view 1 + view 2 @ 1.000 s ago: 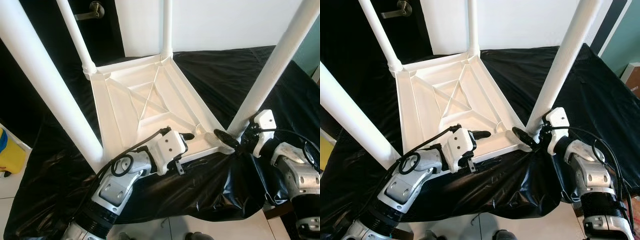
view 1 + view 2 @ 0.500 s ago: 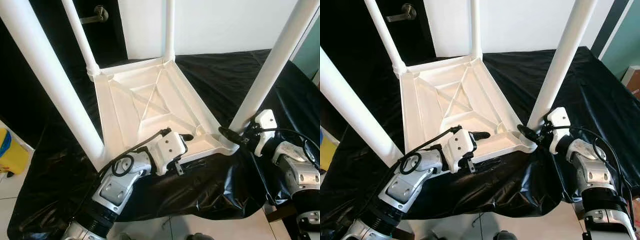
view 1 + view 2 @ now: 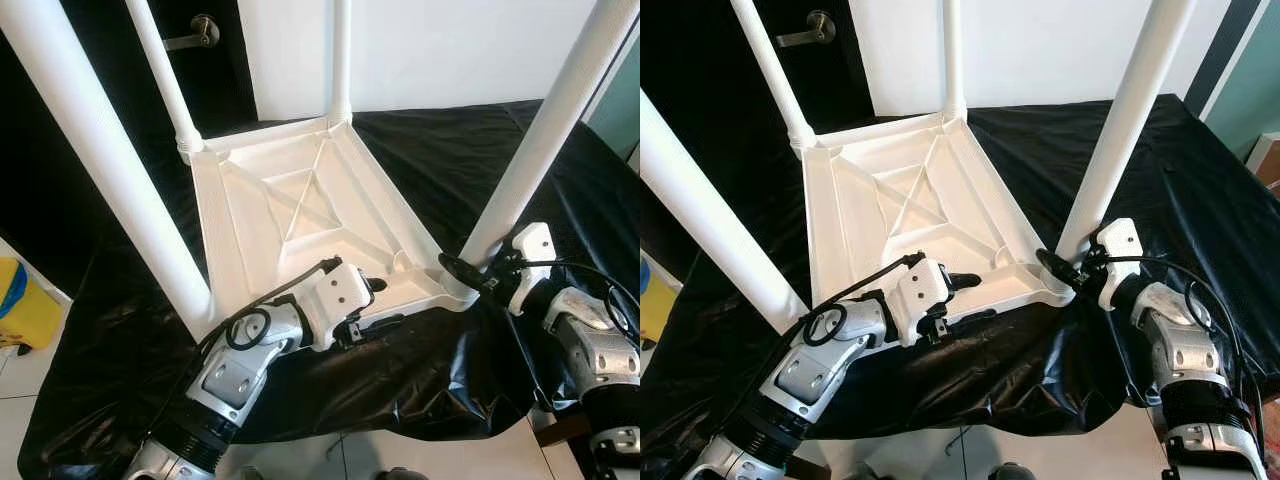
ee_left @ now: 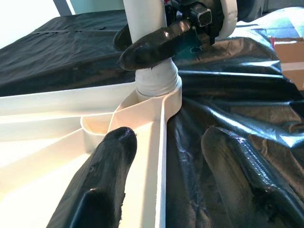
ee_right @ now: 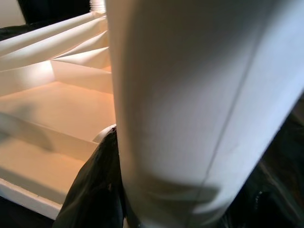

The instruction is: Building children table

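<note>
A surface draped in crinkled black plastic sheet [image 3: 440, 160] carries the upturned white table [image 3: 300, 215], legs up.

left tool [image 4: 166, 156] open; straddling table rim [image 4: 159, 156]; black sheet [image 4: 228, 114] beneath

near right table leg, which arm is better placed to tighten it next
Right. The right pincer is closed around the base of that table leg; the left pincer straddles the tabletop rim, open.

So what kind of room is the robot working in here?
Probably an ordinary room in a home, used as an assembly spot: a dark door with a lever handle, a plain white wall, a light tiled floor, and black plastic sheeting under the upturned white table.
</note>
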Available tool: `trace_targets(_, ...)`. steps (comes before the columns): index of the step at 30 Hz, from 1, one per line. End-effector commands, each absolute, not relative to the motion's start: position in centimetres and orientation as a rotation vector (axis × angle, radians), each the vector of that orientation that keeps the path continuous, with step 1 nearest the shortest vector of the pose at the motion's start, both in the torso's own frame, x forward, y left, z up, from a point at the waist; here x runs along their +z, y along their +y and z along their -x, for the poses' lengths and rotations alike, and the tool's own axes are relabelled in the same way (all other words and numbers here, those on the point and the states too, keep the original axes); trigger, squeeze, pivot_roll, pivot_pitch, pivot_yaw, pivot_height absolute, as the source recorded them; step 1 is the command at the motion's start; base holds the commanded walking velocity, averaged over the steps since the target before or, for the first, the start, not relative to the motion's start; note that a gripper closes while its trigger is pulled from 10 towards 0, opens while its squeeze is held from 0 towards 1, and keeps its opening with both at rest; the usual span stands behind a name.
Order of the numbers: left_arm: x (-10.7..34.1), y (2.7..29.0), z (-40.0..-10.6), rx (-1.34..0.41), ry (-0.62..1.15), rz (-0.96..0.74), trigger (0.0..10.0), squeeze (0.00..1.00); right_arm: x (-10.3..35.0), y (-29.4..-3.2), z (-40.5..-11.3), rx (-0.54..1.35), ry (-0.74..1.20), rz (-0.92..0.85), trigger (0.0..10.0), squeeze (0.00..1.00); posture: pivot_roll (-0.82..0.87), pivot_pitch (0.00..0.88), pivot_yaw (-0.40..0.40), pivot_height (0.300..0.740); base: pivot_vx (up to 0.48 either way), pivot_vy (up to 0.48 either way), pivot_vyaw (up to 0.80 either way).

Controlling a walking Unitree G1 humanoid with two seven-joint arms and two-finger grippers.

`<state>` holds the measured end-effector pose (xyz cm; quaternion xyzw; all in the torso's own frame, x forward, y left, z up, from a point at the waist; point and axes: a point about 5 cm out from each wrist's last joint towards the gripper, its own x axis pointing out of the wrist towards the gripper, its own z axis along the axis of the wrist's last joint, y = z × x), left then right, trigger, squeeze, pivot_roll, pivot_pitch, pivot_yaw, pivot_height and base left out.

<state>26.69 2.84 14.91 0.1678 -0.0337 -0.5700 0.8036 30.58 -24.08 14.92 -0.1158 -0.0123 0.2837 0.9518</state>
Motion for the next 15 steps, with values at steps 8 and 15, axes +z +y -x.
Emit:
trace_targets(8, 14.6, 2.7, -26.9, -1.189, -0.070, -0.377, 10.0, 0.00, 13.1, -22.4, -30.2, 0.368, 0.036, 0.217, 10.0, 0.00, -0.16, 0.059, 0.038, 0.740, 0.000, 0.000, 0.00)
trace_targets(15, 14.5, 2.7, -26.8, -1.191, -0.064, -0.383, 10.0, 0.00, 12.1, -19.7, -29.0, 0.039, 0.049, 0.080, 10.0, 0.00, -0.16, 0.068, 0.040, 0.740, 0.000, 0.000, 0.00)
